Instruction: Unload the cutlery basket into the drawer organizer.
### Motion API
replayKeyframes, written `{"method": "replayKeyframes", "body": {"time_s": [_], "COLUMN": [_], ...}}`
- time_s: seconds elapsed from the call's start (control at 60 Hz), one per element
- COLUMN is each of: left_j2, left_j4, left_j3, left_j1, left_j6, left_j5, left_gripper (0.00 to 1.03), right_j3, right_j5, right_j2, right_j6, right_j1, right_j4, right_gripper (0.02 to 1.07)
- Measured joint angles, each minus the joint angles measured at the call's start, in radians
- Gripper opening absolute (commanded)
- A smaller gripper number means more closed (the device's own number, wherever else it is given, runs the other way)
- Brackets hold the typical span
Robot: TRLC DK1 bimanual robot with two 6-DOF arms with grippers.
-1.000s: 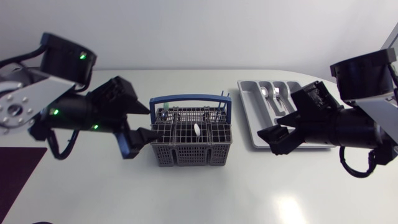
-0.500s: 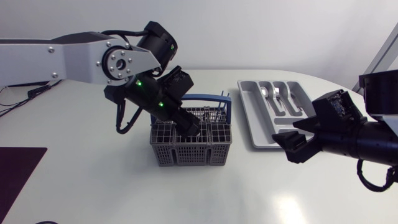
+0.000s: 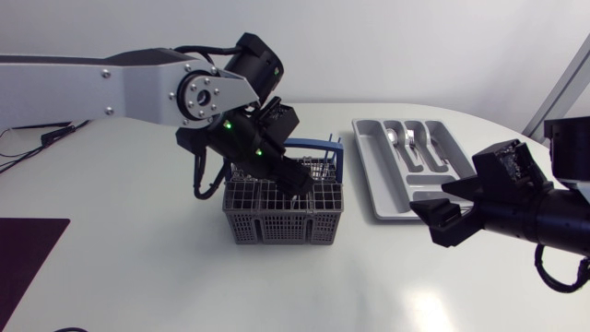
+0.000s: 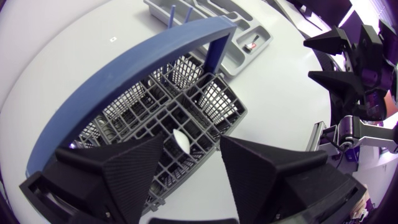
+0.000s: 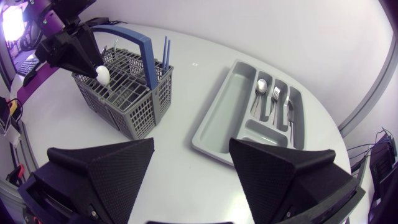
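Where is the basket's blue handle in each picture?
Head view: the blue handle shows at the basket's far edge, partly hidden by the left arm.
Left wrist view: the handle arches over the basket, ahead of the left gripper.
Right wrist view: the handle stands above the basket, beyond the right gripper.
Shared landmark: the grey organizer tray.

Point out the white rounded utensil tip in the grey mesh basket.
In the left wrist view, the white rounded utensil tip sticks up from a middle compartment of the grey mesh cutlery basket. It lies between the open fingers of the left gripper.
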Motion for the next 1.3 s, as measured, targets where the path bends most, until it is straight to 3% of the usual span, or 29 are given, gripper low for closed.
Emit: {"method": "replayKeyframes", "body": {"time_s": [0.283,0.483,0.633,1.15,1.3], "left_j2": [-0.002,-0.043,-0.063,-0.062,-0.061], "left_j4": [0.124,0.13,0.13,0.149,0.164], "left_j3": [-0.124,-0.126,-0.126,-0.126,-0.126], "left_j1": [-0.042,-0.04,-0.04,-0.042,-0.044], "left_j6": [-0.049,-0.065,-0.075,-0.078,-0.078], "left_j5": [-0.088,-0.129,-0.133,-0.137,-0.143], "left_gripper": [0.63,0.59,0.55,0.54,0.47], "right_j3": [-0.027,-0.032,-0.032,-0.042,-0.05], "right_j5": [-0.018,-0.021,-0.022,-0.022,-0.022], "right_j2": [-0.005,-0.005,-0.003,0.006,0.006], "right_j6": [-0.011,-0.011,-0.011,-0.011,-0.011], "right_j1": [-0.011,-0.016,-0.016,-0.016,-0.016], "right_j4": [0.008,0.027,0.038,0.06,0.06], "right_gripper": [0.89,0.89,0.89,0.89,0.89]}}
